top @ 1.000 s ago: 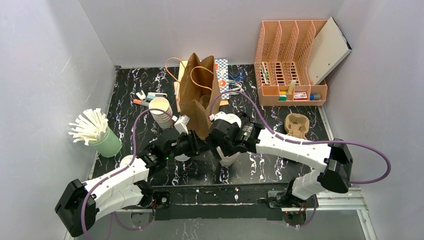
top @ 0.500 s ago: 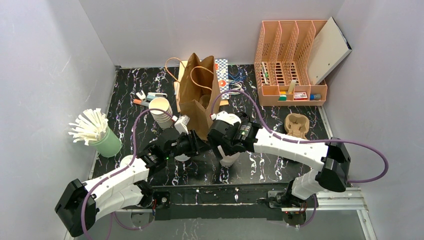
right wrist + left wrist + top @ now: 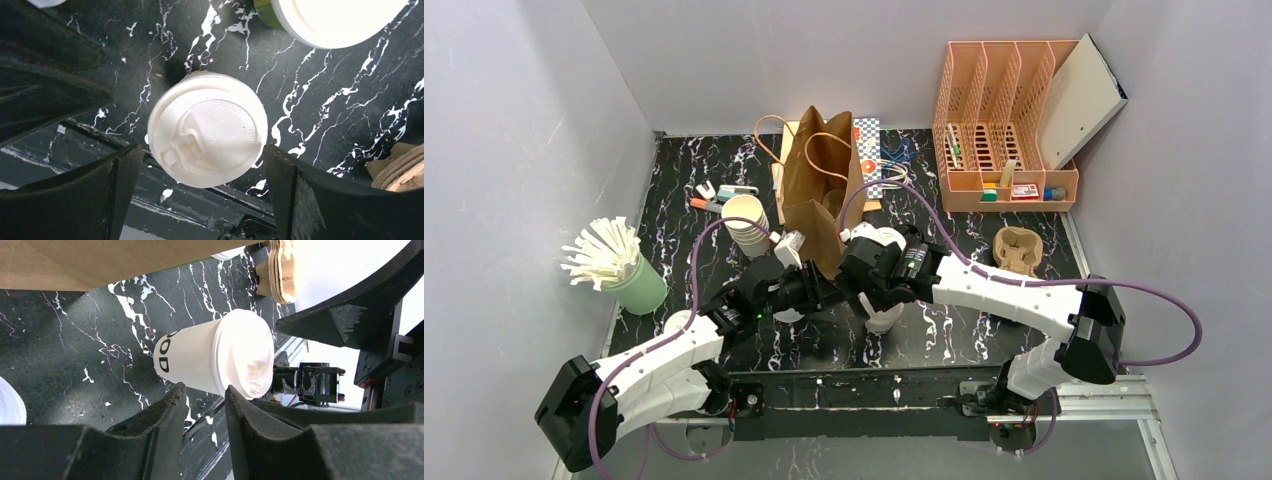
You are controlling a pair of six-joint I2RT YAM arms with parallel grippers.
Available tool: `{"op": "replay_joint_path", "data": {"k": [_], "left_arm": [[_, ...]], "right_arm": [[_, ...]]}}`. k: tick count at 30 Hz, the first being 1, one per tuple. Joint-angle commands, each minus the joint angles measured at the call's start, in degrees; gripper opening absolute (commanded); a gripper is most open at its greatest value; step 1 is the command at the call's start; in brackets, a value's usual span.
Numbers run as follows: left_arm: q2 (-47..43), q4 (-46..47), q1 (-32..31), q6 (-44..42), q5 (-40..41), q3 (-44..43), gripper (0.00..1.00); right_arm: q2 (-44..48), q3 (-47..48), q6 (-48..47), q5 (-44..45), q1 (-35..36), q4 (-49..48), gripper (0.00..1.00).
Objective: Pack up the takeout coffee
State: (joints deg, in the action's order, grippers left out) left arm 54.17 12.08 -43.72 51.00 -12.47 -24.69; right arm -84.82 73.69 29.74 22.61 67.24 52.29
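Hanging straight over the cream cup [image 3: 205,135], the right gripper [image 3: 202,152] has its jaws spread wide, one dark finger [image 3: 112,195] on either side of the round white sip lid. A strip of black marbled table [image 3: 320,100] shows between each finger and the lid, so nothing is gripped. The cup stands upright in the middle of the gap. Out beyond the fingertips, toward the finger on the right of the wrist view, sits the green-sided cup [image 3: 325,17] with its own white lid on, apart from the cream one. A corner of the brown pulp cup carrier [image 3: 400,177] peeks in outside that same finger.

The left gripper [image 3: 204,391] points at the same cream cup from the side. Its jaws are only a little way apart, a narrow slot with nothing in it. The cup's wall and lid rim sit just past the fingertips, and I cannot tell whether the tips touch it. Black lettering shows on the cup's side facing these jaws. Further out from the jaws, past the cup, is the brown paper bag [image 3: 125,260]. Seen from above, the two grippers crowd close together just at the bag's near side, with the cream cup under the right one.
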Motion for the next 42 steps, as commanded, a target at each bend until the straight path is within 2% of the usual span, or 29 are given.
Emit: {"op": "replay_joint_path", "data": {"k": [1,10,23,42], "left_arm": [[-0.21,0.58,-0.13,-0.73,-0.43,0.43,0.33],[0.14,0.87,-0.13,-0.76,-0.61,0.21,0.33],[0.15,0.94,-0.14,-0.75,-0.74,0.61,0.34],[-0.44,0.75,-0.13,-0.64,-0.48,1.13,0.34]], "right_arm": [[1.48,0.43,-5.75,-5.52,-0.54,-2.01,0.98],[2.02,-0.43,-11.37,-11.19,-4.69,-2.31,0.98],[1.18,-1.66,-13.71,-15.39,-5.16,-2.5,0.98],[-1.16,-2.16,-14.51,-12.04,-5.19,-0.65,0.94]]}}
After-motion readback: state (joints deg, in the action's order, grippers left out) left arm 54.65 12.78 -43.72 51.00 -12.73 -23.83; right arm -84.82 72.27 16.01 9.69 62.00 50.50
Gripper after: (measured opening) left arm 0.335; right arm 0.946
